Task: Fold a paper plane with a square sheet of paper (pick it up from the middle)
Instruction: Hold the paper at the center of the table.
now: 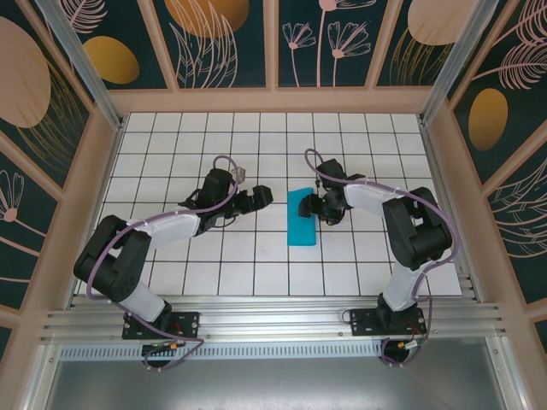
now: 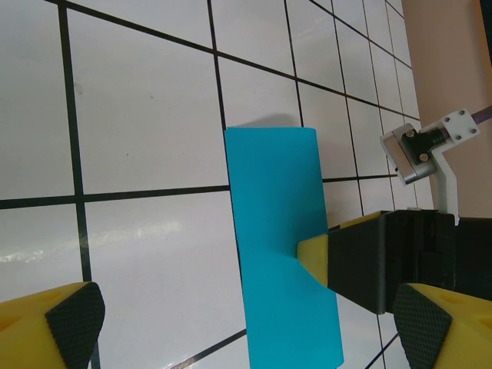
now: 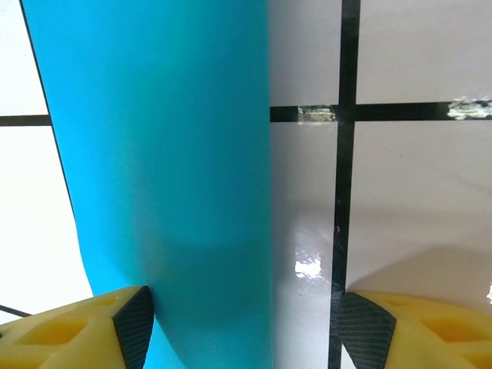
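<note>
Yellow fingers [image 3: 54, 332] tipped with black ribbed pads sit at the bottom of the right wrist view. They belong to the right claw [image 3: 246, 327], whose jaws stand partly apart and hold nothing. The left pad rests over the teal sheet of paper [image 3: 161, 154], the right pad is over bare white tile, and the sheet's straight right edge runs up through the gap between them. Seen from above, the sheet lies flat on the tabletop [image 1: 214, 273] as a narrow folded oblong. It is near the middle of the grid, its long side running away from the arm bases. The right claw meets it at its right edge, toward the far end. In the left wrist view one yellow fingertip of the right claw touches that same edge, with the black claw body and a white bracket [image 2: 423, 150] behind it. The left claw [image 1: 263, 198] is spread wide and empty. It is just left of the sheet and apart from it, pointing toward it, with a strip of bare tile between. Black grid lines [image 1: 255, 248] cross the white surface. Both arms reach inward from their mounts on the metal rail [image 1: 273, 323] at the near edge. Dark panels with floral patterns [image 1: 214, 34] enclose the other three sides.
</note>
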Controlling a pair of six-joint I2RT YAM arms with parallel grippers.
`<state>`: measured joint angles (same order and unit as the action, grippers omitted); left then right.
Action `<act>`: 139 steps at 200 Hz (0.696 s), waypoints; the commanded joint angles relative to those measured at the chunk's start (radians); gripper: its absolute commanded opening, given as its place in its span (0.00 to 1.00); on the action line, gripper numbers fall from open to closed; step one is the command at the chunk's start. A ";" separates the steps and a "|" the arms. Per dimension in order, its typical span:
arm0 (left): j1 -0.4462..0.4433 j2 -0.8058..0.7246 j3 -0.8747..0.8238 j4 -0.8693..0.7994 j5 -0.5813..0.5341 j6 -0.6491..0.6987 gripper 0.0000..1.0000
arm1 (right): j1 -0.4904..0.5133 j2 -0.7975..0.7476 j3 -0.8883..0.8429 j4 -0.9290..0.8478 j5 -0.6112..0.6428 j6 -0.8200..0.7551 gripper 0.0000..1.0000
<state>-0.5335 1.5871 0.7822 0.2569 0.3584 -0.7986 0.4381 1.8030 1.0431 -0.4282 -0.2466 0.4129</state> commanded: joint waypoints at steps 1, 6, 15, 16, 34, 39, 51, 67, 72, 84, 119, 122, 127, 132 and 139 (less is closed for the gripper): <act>-0.006 0.017 0.028 -0.002 0.008 0.002 0.98 | -0.001 0.138 -0.053 -0.020 0.152 -0.031 0.72; -0.006 0.017 0.026 -0.002 0.008 0.002 0.98 | -0.001 0.142 -0.052 -0.024 0.157 -0.032 0.72; -0.006 0.017 0.026 -0.002 0.008 0.004 0.98 | -0.001 0.148 -0.049 -0.029 0.163 -0.035 0.72; -0.006 0.017 0.026 -0.002 0.009 0.004 0.98 | -0.001 0.149 -0.048 -0.029 0.163 -0.035 0.72; -0.006 0.017 0.024 -0.003 0.010 0.006 0.98 | -0.001 0.157 -0.050 -0.030 0.167 -0.037 0.72; -0.006 0.017 0.024 -0.003 0.010 0.006 0.98 | -0.001 0.159 -0.051 -0.030 0.169 -0.037 0.72; -0.006 0.019 0.022 -0.002 0.010 0.006 0.98 | -0.002 0.162 -0.052 -0.029 0.176 -0.027 0.73; -0.006 0.020 0.023 -0.001 0.011 0.007 0.98 | -0.001 0.164 -0.052 -0.020 0.164 -0.019 0.73; -0.006 0.020 0.025 0.000 0.012 0.008 0.98 | -0.001 0.166 -0.052 -0.015 0.160 -0.021 0.73; -0.006 0.020 0.026 -0.001 0.011 0.007 0.98 | -0.001 0.168 -0.048 -0.016 0.160 -0.022 0.73; -0.006 0.020 0.025 -0.004 0.014 0.011 0.98 | -0.021 0.129 -0.058 0.017 0.088 -0.023 0.69; -0.005 0.020 0.025 -0.004 0.016 0.011 0.98 | -0.022 0.126 -0.056 0.016 0.089 -0.022 0.69; -0.006 0.021 0.025 -0.005 0.017 0.010 0.98 | -0.024 0.123 -0.054 0.014 0.092 -0.020 0.69; -0.006 0.020 0.025 -0.004 0.017 0.011 0.97 | -0.025 0.121 -0.053 0.013 0.095 -0.017 0.69; -0.006 0.020 0.025 -0.004 0.015 0.011 0.98 | -0.027 0.117 -0.054 0.015 0.091 -0.016 0.69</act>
<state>-0.5335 1.5948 0.7822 0.2569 0.3588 -0.7982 0.4374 1.8183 1.0595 -0.4511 -0.2390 0.4133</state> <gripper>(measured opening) 0.976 0.689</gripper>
